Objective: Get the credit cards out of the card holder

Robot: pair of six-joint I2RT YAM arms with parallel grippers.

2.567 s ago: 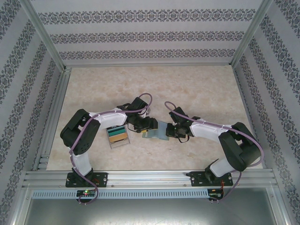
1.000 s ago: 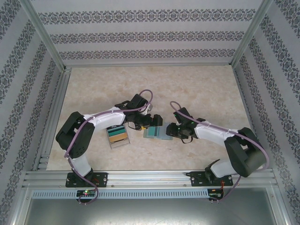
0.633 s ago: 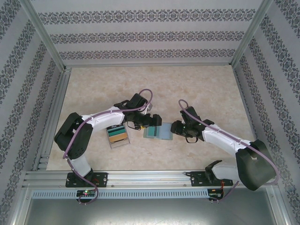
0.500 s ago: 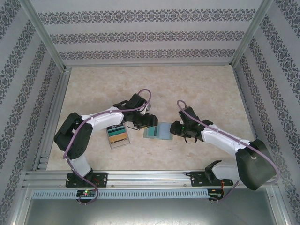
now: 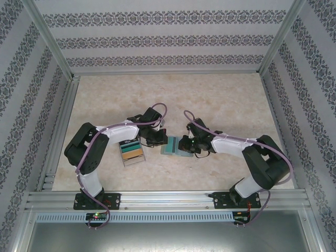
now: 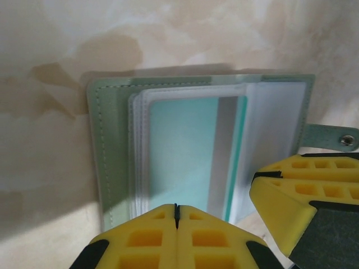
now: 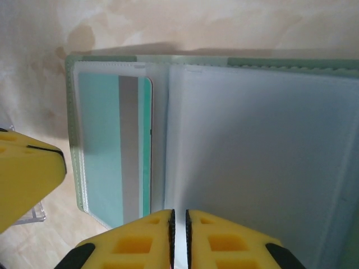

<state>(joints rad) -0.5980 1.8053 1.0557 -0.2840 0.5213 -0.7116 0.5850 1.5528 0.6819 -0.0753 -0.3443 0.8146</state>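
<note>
Right gripper (image 7: pixel 178 217) on matt card holder (image 7: pixel 252 140)

You'll see the card holder (image 6: pixel 109 162) cover as matt and leather-like, stitched along its edge. Its sleeves (image 7: pixel 252 157): frosted soft plastic. The card (image 6: pixel 179 157): smooth, slight sheen. Tab snap (image 6: pixel 348 139): shiny metal. The left gripper (image 6: pixel 175 210) fingers (image 6: pixel 140 242): matt yellow moulded plastic. The table (image 6: pixel 50 56): smooth, marbled.

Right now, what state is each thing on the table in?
card holder: lying open, tab unsnapped.
teal card: tucked inside a clear sleeve.
card tray: holding staggered coloured cards.
left gripper: jaws closed at the holder's edge.
right gripper: jaws nearly closed, thin slit.
</note>
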